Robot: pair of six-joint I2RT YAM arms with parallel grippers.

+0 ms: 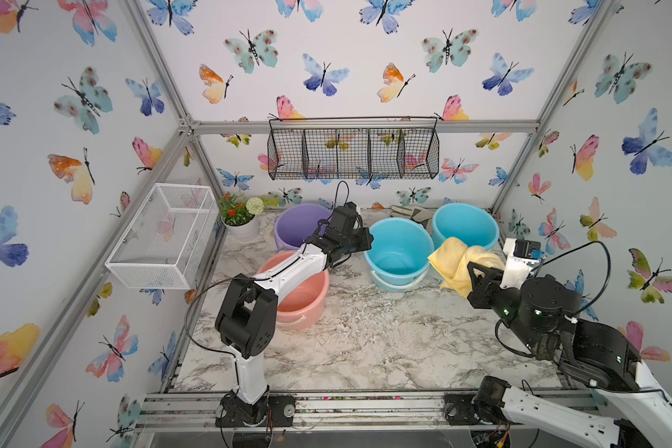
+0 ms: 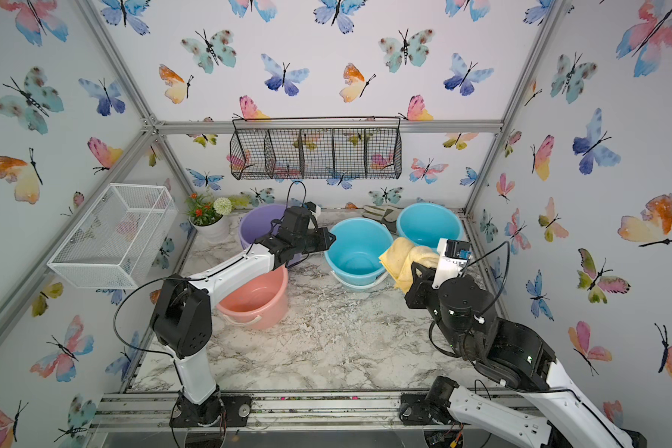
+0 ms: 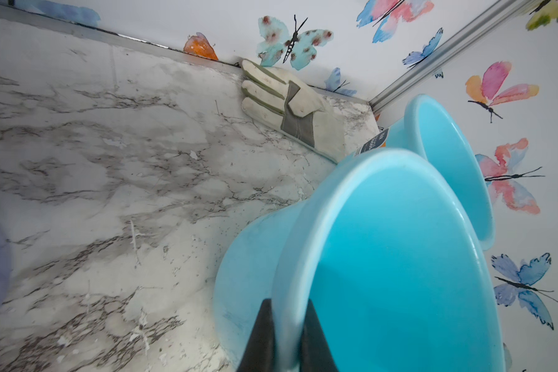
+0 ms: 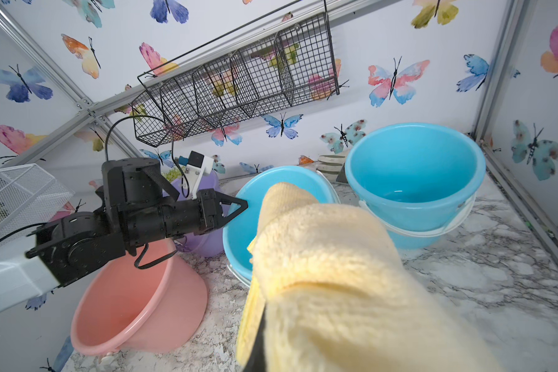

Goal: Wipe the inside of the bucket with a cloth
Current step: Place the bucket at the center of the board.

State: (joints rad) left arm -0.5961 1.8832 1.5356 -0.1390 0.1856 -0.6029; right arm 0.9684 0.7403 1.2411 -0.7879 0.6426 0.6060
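Marble-patterned tabletop (image 1: 365, 349) is noted bearing four buckets. The blue bucket (image 1: 398, 252) at centre is gripped at its left rim by the left gripper (image 3: 288, 304), with one jaw clamped inside the wall and one outside. A second blue bucket (image 1: 464, 227) is set behind it to the right; a pink bucket (image 1: 307, 298) and a purple bucket (image 1: 295, 227) are placed to the left. The cloth (image 1: 456, 263), pale yellow, is held bunched in the clenched right gripper (image 1: 482, 277), raised off the table, just beside the central bucket's right rim and outside it. A work glove (image 3: 290, 106) is laid flat by the back wall
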